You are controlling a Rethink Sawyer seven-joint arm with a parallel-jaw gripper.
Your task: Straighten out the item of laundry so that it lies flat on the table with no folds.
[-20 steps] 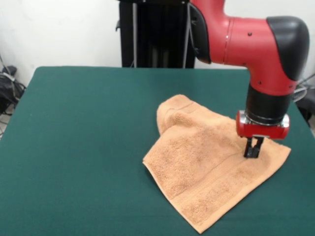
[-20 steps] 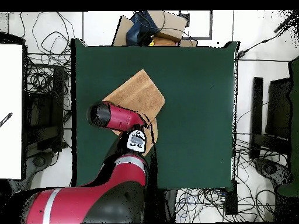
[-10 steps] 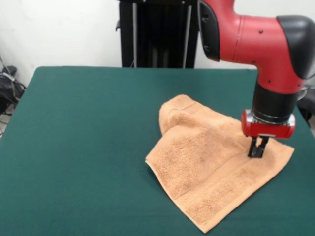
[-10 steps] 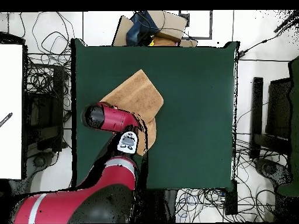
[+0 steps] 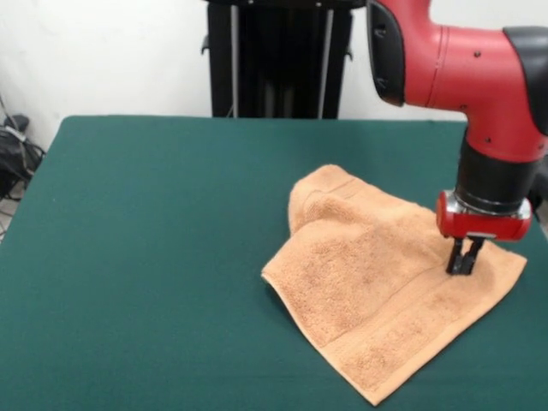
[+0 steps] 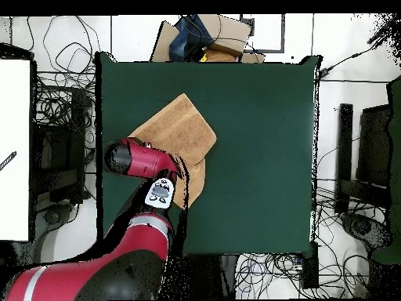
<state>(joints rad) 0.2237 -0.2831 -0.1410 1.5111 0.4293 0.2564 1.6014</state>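
The light orange-tan towel [image 5: 368,291] lies on the right half of the dark green table [image 5: 154,223]. Its far-left corner is folded over the rest, with a raised crease near the fold [image 5: 312,205]. My gripper [image 5: 463,267] points straight down at the towel's right corner, with its jaws pinched together on the cloth there. In the overhead view the towel [image 6: 176,129] shows near the table's [image 6: 258,141] left side. The red arm [image 6: 129,157] covers the towel's lower-left part and hides the gripper.
The black pedestal [image 5: 278,60] stands behind the table's far edge. The gripper is close to the table's right edge in the front view. In the overhead view, cables and a cardboard box [image 6: 211,35] lie round the table, and a white board [image 6: 14,149] stands at the left.
The gripper has moved steadily to the right in the front view, and the whole towel has slid right with it. The fold at the far-left corner keeps its shape.
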